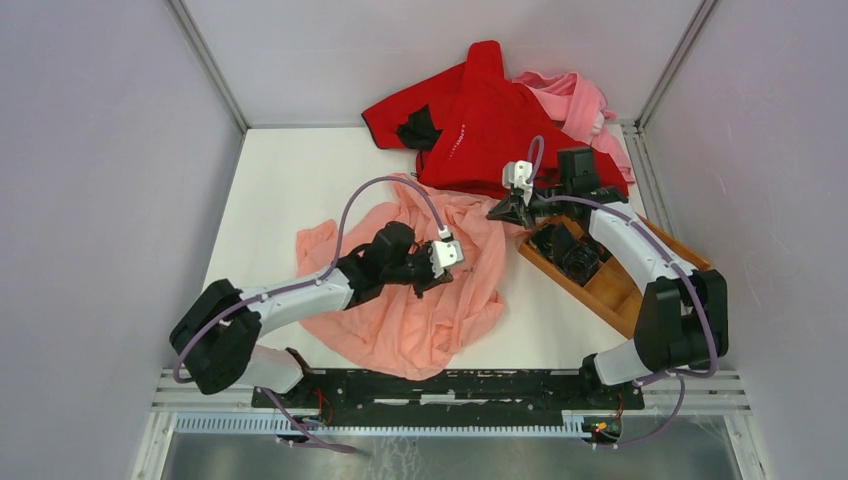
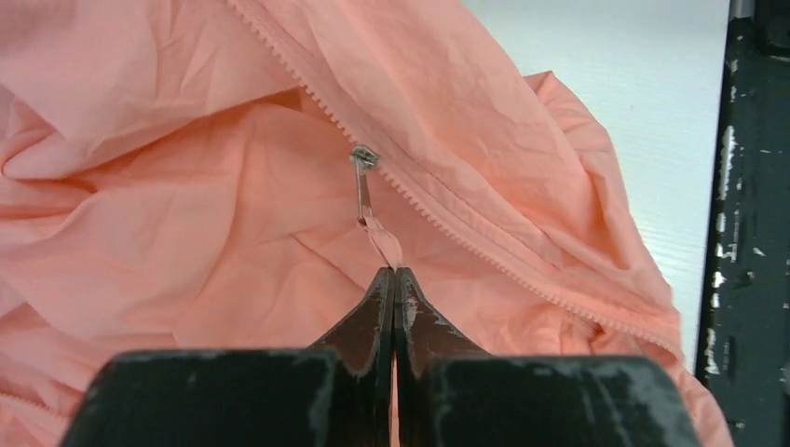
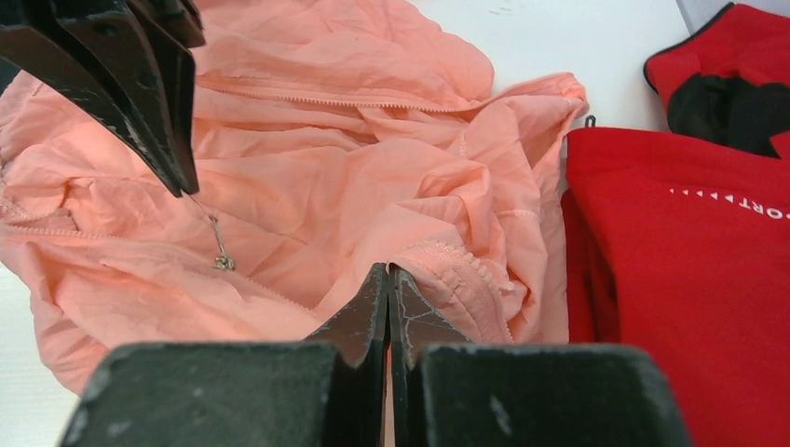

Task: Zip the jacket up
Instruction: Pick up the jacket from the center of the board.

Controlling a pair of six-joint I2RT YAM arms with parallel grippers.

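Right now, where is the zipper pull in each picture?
Top external: hidden beneath the left claw, at the middle of the jacket.
Left wrist: the zipper pull is at the centre, its tab pinched in that claw.
Right wrist: left of centre, just below that claw's tips.
Shared landmark: the left claw.
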